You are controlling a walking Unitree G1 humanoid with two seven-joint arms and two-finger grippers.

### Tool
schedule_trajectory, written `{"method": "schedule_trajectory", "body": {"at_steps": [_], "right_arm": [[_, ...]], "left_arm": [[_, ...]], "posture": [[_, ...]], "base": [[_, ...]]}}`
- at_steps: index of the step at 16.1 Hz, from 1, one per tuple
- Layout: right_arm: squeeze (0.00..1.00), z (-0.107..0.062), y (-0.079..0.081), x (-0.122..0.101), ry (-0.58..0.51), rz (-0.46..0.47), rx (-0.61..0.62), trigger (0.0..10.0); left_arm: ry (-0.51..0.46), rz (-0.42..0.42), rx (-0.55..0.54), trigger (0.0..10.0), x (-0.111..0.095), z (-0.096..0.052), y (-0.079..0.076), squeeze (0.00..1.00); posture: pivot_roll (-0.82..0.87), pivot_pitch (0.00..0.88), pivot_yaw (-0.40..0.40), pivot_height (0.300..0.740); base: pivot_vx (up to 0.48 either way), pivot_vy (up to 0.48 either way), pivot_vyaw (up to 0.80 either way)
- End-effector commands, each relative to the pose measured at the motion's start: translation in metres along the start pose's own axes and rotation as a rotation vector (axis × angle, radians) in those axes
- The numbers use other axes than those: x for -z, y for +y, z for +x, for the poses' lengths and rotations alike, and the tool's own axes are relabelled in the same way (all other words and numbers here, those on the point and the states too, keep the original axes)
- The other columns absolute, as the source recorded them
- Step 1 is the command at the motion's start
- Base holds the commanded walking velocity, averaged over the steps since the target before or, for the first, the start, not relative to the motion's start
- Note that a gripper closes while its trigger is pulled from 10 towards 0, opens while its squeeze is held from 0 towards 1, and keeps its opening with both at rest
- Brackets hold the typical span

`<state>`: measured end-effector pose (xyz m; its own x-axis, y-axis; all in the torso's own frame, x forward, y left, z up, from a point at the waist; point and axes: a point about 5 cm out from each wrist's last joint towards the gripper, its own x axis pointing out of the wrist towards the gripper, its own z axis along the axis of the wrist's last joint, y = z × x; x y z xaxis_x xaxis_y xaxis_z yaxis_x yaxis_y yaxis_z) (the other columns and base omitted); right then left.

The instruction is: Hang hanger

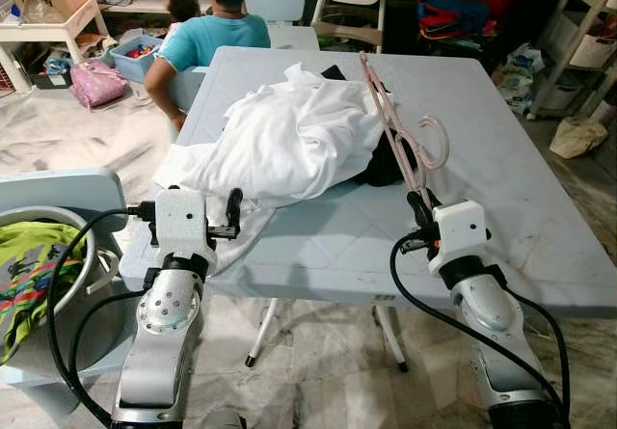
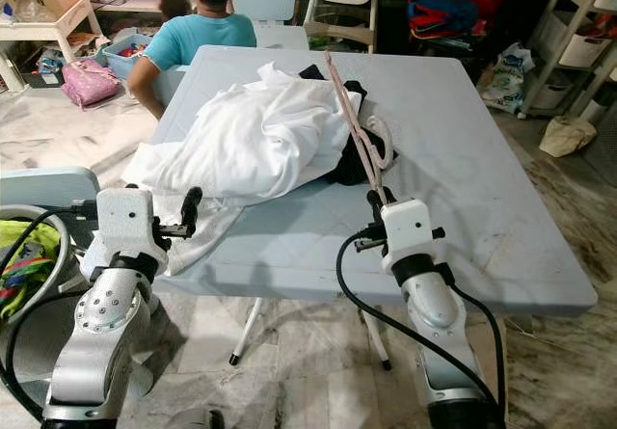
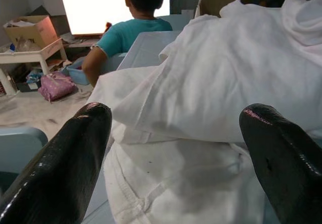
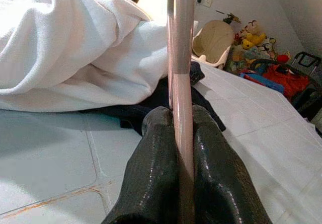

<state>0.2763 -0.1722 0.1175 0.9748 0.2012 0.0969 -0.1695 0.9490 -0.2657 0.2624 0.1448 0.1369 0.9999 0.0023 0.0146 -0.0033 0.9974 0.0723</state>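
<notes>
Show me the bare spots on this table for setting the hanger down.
Right half of the table is bare, from the pink hanger in the right hand out to the edge. Left and middle are crowded: white cloth over dark clothing, left hand at its hem.

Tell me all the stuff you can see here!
Table: one, pale blue-grey, in front of the robot.
White garment: one, heaped on the table, its edge over the near side.
Dark garment: one, black, under the white heap.
Hanger: one, pink, held upright over the table.
Basket: one, pale, on the robot's left, with green and striped clothes inside.
People: two, a small child and one in a teal shirt, sitting at the far side, back turned.
Pink bag: one, on the floor far left.
Left pincer: open, pointing at the white garment.
Right pincer: shut on the hanger.
</notes>
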Motion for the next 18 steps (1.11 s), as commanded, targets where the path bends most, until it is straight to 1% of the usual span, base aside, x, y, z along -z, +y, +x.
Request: {"method": "schedule_trajectory", "body": {"at_steps": [1,3,9,12,13,18], "right_arm": [[0.0,-0.0018,0.0016,0.0091,0.045,0.022,0.001,10.0],[0.0,-0.0023,0.0027,0.0096,0.047,0.023,0.0,10.0],[0.0,0.0001,0.0023,0.0095,0.043,0.024,0.001,10.0],[0.0,0.0013,0.0026,0.0092,0.041,0.024,0.0,10.0],[0.0,0.0022,0.0018,0.009,0.039,0.024,0.001,10.0],[0.0,0.0027,0.0012,0.0089,0.036,0.024,0.002,10.0]], "left_arm": [[0.005,0.007,0.003,10.0,0.0019,0.0007,-0.0011,0.0],[0.008,-0.009,-0.001,10.0,0.0021,0.0014,-0.003,0.0],[0.008,0.0,-0.001,10.0,0.0024,0.0033,-0.0032,0.0],[0.005,0.008,0.0,10.0,0.0022,0.0038,-0.0038,0.0],[-0.003,0.027,0.001,10.0,0.0014,0.0042,-0.0039,0.0],[-0.014,0.021,0.009,10.0,-0.0001,0.0046,-0.0056,0.0]], "posture": [[0.03,0.022,-0.019,0.74],[0.02,0.015,-0.018,0.74],[0.03,0.007,-0.018,0.74],[0.03,0.001,-0.019,0.74],[0.03,0.0,-0.019,0.74],[0.03,0.0,-0.021,0.74]], "base": [[0.0,0.0,0.0],[0.0,0.0,0.0],[0.0,0.0,0.0],[0.0,0.324,0.0],[0.0,0.0,0.0],[0.0,0.0,0.0]]}}
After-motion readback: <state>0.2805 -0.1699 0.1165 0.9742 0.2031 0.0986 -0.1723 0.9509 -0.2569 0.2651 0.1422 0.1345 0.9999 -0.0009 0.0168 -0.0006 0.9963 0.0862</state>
